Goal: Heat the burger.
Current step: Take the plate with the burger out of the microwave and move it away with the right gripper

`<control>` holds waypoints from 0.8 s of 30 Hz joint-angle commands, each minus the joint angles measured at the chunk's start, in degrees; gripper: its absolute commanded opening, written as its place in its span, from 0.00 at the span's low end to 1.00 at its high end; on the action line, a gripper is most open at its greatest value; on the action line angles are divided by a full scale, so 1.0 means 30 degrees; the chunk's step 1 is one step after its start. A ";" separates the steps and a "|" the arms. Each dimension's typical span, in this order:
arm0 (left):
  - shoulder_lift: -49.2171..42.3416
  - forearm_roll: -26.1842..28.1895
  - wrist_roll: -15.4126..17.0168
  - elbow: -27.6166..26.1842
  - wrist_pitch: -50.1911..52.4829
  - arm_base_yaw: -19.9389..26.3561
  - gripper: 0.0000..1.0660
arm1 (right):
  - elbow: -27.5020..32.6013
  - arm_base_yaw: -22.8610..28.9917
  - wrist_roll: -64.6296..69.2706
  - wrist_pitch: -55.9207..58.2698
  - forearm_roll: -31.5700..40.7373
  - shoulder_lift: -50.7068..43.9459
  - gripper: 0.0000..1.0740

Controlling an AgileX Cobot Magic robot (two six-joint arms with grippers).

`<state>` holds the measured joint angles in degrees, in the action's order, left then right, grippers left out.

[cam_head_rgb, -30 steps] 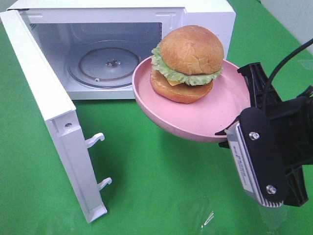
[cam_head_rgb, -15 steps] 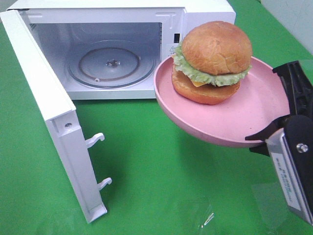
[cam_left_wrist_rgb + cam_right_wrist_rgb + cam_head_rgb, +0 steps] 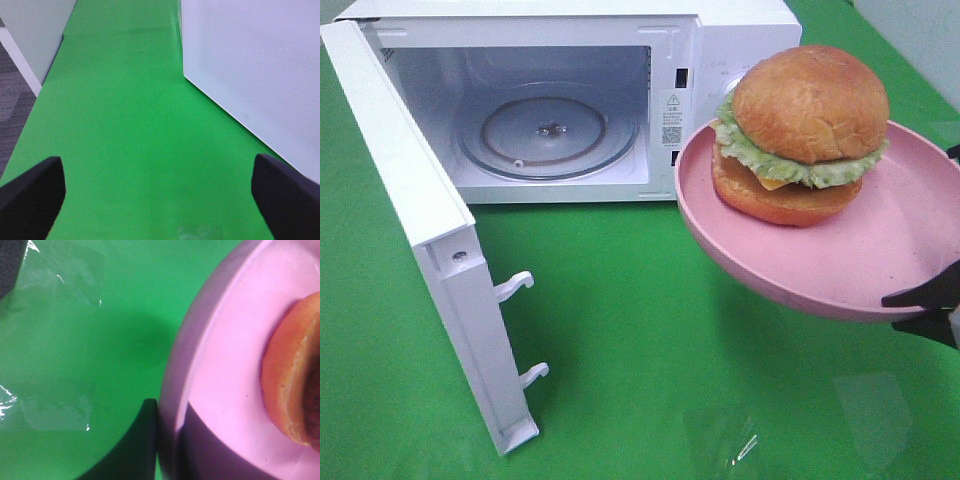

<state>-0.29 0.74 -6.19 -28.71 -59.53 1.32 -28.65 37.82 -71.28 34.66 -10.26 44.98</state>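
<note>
Carrying the pink plate (image 3: 860, 270) by its rim at 4 o'clock; my right end effector (image 3: 932, 318) is pinched onto it. The burger (image 3: 800, 135) sits loose on the plate, aloft at 3 o'clock of the open microwave (image 3: 570, 100). I judge it tall, soft, top-heavy: keep hold of the stiff plate, level. Left end effector (image 3: 160, 200) is spread, empty.

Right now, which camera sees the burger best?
The high camera: it shows the whole burger, bun, lettuce and cheese, on the pink plate. The right wrist camera catches only a bun edge. The left wrist camera shows none of it.
</note>
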 commanded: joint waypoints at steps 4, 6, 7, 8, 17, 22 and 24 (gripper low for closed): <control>-0.0363 0.0019 0.0019 0.0057 0.0019 0.0019 0.87 | -0.0248 -0.0115 0.2597 -0.0439 -0.1604 -0.0497 0.00; -0.0363 0.0019 0.0038 0.0057 0.0019 0.0019 0.87 | -0.0248 -0.0115 0.3495 -0.0344 -0.2120 -0.0497 0.00; -0.0363 0.0019 0.0038 0.0057 0.0019 0.0019 0.87 | -0.0248 -0.0115 0.3495 -0.0344 -0.2120 -0.0497 0.00; -0.0363 0.0019 0.0038 0.0057 0.0019 0.0019 0.87 | -0.0248 -0.0115 0.4163 -0.0229 -0.2559 -0.0497 0.00; -0.0363 0.0019 0.0038 0.0057 0.0019 0.0019 0.87 | -0.0248 -0.0115 0.6551 0.0267 -0.4087 -0.0497 0.00; -0.0363 0.0019 0.0038 0.0057 0.0019 0.0019 0.87 | -0.0248 -0.0115 0.9186 0.1108 -0.5443 -0.0497 0.00; -0.0363 0.0019 0.0038 0.0057 0.0019 0.0019 0.87 | -0.0248 -0.0115 0.9989 0.1528 -0.5921 -0.0497 0.00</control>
<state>-0.29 0.74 -6.19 -28.71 -59.53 1.32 -28.65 37.82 -42.40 41.42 -24.98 44.35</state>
